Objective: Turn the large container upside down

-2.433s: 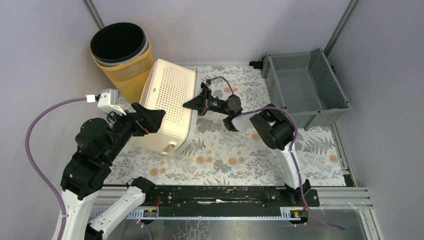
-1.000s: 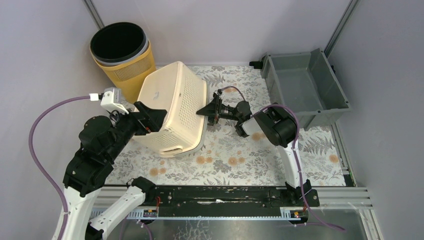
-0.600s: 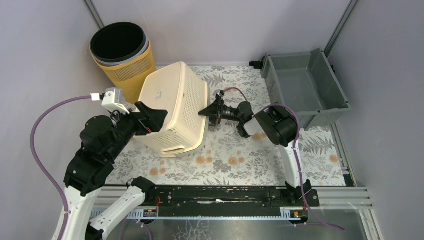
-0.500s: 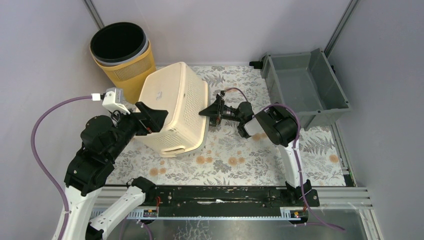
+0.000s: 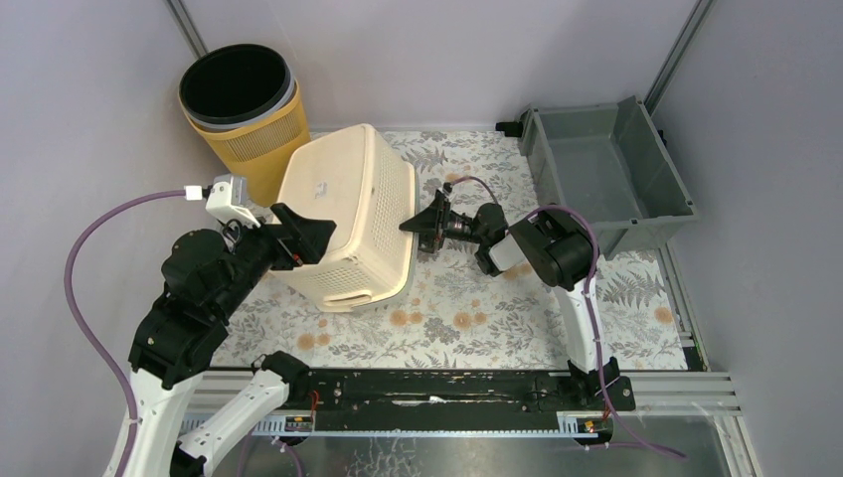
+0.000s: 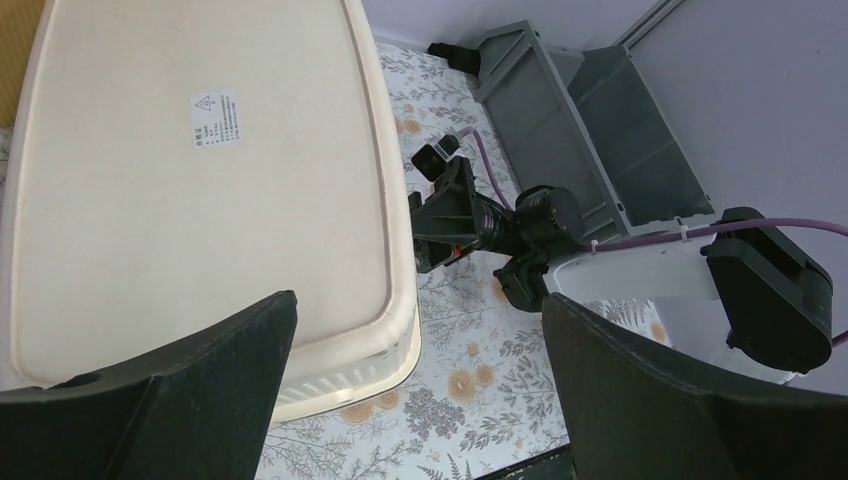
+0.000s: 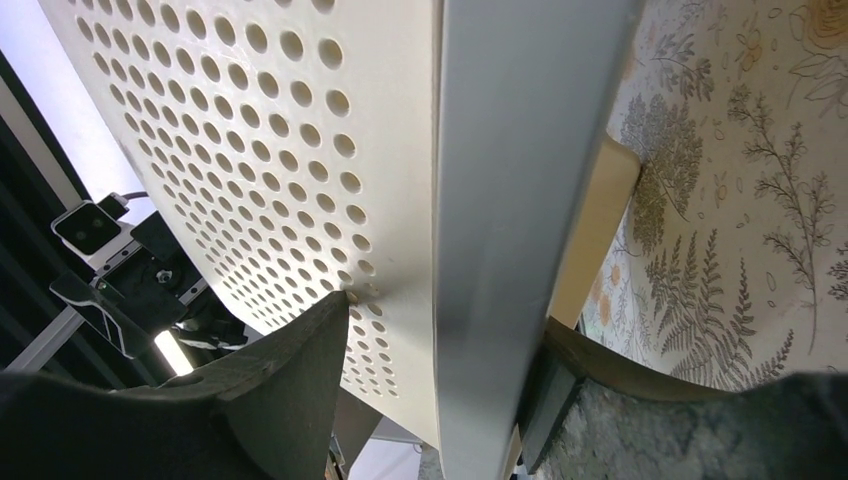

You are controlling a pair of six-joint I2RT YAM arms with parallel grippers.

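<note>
My right claw [image 5: 416,224] [image 7: 440,385] is part open around the rim [image 7: 510,150] of the large container [image 5: 343,214] [image 6: 200,200], at the middle of its right side. One finger lies against the perforated wall [image 7: 300,150]; the other sits on the far side of the rim band.

My left claw [image 5: 313,234] [image 6: 417,300] stands wide apart and holds nothing. It hangs over the near left corner of the container, and I cannot tell whether it touches it.

The container is a cream basket on the left half of the flowered surface [image 5: 477,298]. Its flat base faces up and carries a small white label [image 6: 213,118]. The holed right wall and the near wall, with its handle slot, slope outward and downward. The right rim is clear above the surface, not resting on it.

A yellow bin [image 5: 244,119] with a black inside stands at the far left, just beside the container's far left corner. A grey bin [image 5: 606,174] stands at the far right, well apart from the container.
</note>
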